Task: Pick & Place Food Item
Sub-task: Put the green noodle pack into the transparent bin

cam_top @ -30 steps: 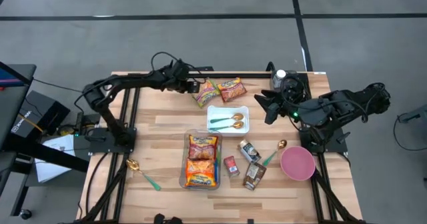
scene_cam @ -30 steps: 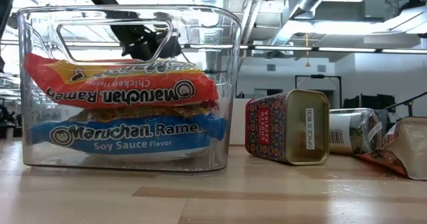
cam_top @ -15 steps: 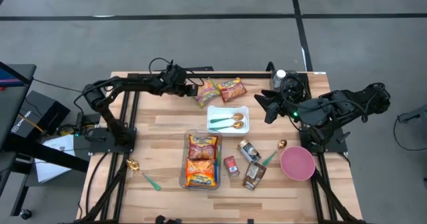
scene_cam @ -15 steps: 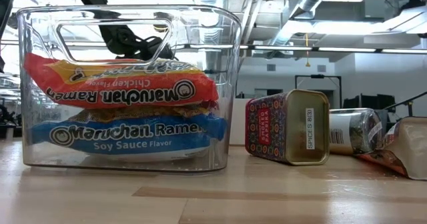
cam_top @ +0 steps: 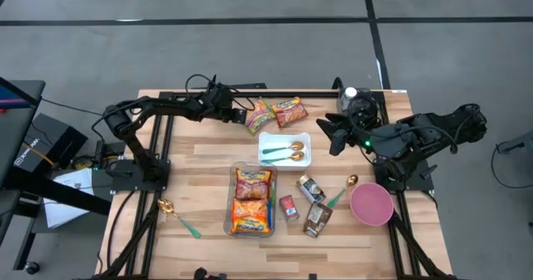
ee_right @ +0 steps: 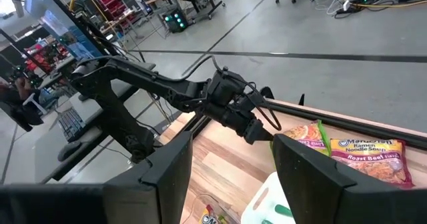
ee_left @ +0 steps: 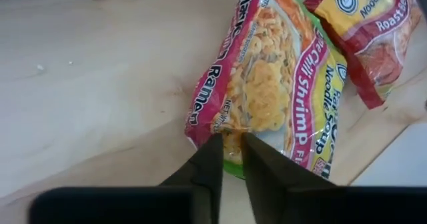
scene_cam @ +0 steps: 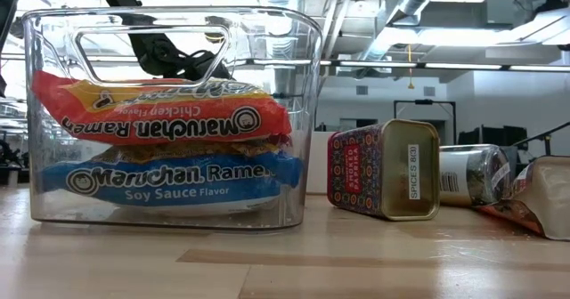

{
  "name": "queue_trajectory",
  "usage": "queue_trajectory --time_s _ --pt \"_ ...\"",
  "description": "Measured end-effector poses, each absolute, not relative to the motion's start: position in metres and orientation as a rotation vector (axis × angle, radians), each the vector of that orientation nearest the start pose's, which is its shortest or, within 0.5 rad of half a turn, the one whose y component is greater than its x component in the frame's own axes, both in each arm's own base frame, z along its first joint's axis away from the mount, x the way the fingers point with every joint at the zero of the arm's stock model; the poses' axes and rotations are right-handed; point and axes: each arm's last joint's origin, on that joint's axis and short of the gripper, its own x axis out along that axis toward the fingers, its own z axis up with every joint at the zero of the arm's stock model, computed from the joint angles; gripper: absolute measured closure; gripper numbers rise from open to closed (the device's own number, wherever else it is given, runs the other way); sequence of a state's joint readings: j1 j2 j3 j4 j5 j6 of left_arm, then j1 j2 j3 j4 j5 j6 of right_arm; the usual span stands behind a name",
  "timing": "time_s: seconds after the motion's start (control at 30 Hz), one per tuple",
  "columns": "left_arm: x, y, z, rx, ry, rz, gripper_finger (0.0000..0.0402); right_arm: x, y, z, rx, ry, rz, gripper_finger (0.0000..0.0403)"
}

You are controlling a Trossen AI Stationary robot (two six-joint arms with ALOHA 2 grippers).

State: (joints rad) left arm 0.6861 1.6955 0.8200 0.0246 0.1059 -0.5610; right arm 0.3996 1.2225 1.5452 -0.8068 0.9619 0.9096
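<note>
Grasping is the step we are judging to be in hand. Our left pincer (ee_left: 227,159) is closing its dark fingers on the near edge of the pink-and-yellow chili shrimp ramen packet (ee_left: 273,84), which is lying flat on the wooden tabletop (cam_top: 200,147) at the far side, just beside a red roast-beef ramen packet (cam_top: 289,112). Next we are expecting to lift it and carry it to the clear plastic bin (cam_top: 251,198), which is already holding several ramen packets. Our right pincer (cam_top: 333,134) is waiting open above the tabletop's right side, holding nothing.
</note>
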Motion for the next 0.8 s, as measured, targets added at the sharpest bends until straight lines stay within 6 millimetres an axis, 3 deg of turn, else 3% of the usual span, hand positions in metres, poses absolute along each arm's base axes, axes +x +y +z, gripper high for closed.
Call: queue_trajectory --time_s 0.13,0.27,0.53,0.63,0.8 --pt "0.248 0.201 0.143 -0.806 0.652 0.750 0.0395 0.211 0.065 0.446 0.567 0.119 -0.649 0.0200" --pt "0.243 0.201 0.140 -0.801 0.701 0.756 0.0400 0.212 0.069 0.444 0.567 0.125 -0.638 0.0200" --pt "0.225 0.191 0.132 -0.747 0.962 0.710 0.0401 0.212 0.070 0.445 0.573 0.123 -0.633 0.0200" --pt "0.218 0.188 0.139 -0.710 1.018 0.692 0.0401 0.211 0.070 0.445 0.573 0.123 -0.633 0.0200" --pt "0.198 0.187 0.166 -0.602 1.027 0.698 0.0401 0.211 0.070 0.445 0.577 0.121 -0.633 0.0200"
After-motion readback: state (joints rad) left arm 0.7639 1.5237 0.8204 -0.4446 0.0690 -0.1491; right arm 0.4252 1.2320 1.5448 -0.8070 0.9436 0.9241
